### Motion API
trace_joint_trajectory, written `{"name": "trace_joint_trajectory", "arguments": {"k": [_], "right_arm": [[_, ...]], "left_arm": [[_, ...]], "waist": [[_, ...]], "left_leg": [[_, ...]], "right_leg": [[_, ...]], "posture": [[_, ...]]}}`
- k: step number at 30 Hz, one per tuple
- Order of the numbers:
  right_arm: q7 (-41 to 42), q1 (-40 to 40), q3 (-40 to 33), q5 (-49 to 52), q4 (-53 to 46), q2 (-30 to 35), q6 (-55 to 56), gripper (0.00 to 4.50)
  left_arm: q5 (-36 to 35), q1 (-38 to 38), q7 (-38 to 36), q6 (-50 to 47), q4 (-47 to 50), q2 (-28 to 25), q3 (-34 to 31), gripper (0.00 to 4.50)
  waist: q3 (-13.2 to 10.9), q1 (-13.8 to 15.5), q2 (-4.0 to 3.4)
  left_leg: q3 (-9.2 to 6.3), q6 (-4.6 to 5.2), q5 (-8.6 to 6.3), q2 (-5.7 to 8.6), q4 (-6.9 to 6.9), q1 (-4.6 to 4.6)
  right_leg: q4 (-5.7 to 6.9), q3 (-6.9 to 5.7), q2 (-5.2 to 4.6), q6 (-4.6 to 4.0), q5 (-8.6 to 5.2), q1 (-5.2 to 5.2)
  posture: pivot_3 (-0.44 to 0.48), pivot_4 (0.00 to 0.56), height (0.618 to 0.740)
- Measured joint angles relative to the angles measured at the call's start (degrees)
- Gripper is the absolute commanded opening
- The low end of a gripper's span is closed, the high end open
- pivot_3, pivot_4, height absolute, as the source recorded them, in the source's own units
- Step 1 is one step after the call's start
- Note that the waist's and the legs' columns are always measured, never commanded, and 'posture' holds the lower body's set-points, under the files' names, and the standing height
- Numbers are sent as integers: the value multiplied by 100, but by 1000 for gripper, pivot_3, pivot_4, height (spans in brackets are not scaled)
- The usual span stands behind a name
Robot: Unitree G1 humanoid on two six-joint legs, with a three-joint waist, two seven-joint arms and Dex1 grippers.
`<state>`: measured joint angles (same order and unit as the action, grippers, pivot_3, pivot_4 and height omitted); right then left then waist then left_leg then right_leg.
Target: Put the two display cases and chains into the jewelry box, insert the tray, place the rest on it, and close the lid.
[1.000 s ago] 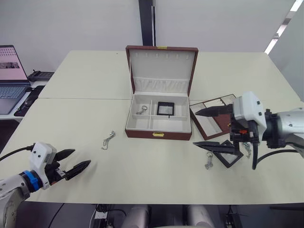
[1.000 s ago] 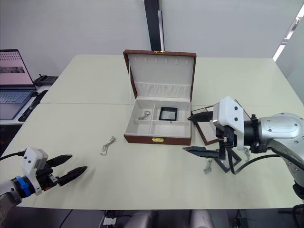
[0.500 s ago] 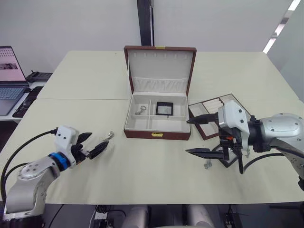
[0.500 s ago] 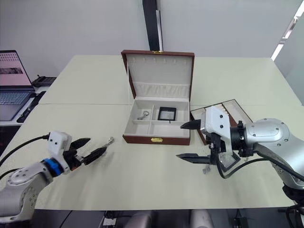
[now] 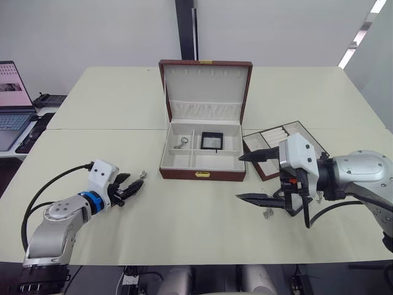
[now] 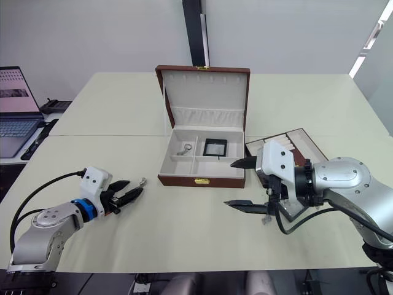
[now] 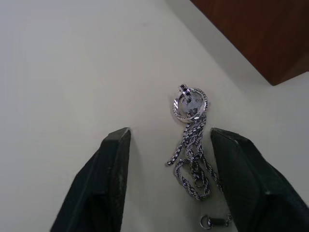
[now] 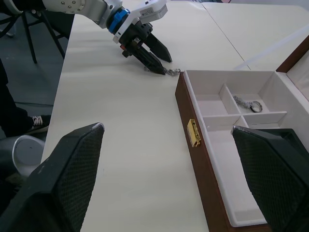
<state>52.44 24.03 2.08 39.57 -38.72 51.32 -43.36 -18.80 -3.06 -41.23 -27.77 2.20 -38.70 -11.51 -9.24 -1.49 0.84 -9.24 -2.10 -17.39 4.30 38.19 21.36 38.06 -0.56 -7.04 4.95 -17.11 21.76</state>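
The jewelry box stands open at the table's centre, its lid upright. One display case lies in its back right compartment and a chain in the back left one. A second chain lies on the table left of the box, between the fingers of my open left gripper. My right gripper hovers wide open just right of the box's front. The tray lies behind it. Another display case is mostly hidden under my right wrist. A silver trinket lies beside it.
A laptop sits at the far left edge on a neighbouring desk. A seam joins two tabletops behind the left arm. A black pillar rises behind the box. Bare tabletop lies between the two grippers in front of the box.
My left gripper has travelled forward and right from the table's front edge until its fingers flank the loose chain. My right gripper has drifted a little left, toward the box.
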Motion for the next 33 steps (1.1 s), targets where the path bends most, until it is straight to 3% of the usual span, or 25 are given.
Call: {"name": "trace_joint_trajectory", "arguments": {"k": [6,19,25,33], "right_arm": [[-20,1,0,5,-30,-13,-77,4500],[-128,1,0,6,-58,-73,-96,4500],[-141,-31,-1,2,-61,-94,-91,4500],[-140,-50,11,-14,-56,-155,-60,4500]], "left_arm": [[-15,-60,-65,-270,16,-52,-3,34],[-630,-116,-548,-472,45,-182,-351,34],[-1007,-523,-785,-518,357,-702,-818,34],[-1105,-1500,-1210,-625,450,-941,-457,34]], "waist": [[4,-1,-6],[-1,0,0],[-8,-3,9],[-12,-1,14]], "left_leg": [[3,0,0,0,-9,-19],[0,2,-1,-2,-17,-39],[1,1,-1,-2,-20,-37],[1,1,-1,0,-19,-36]], "right_leg": [[-2,4,0,0,0,-12],[-9,1,1,1,-1,-31],[-13,3,1,1,-1,-30],[-13,0,3,1,-1,-31]], "posture": [[0,150,740],[0,150,740],[0,150,740],[0,150,740]]}}
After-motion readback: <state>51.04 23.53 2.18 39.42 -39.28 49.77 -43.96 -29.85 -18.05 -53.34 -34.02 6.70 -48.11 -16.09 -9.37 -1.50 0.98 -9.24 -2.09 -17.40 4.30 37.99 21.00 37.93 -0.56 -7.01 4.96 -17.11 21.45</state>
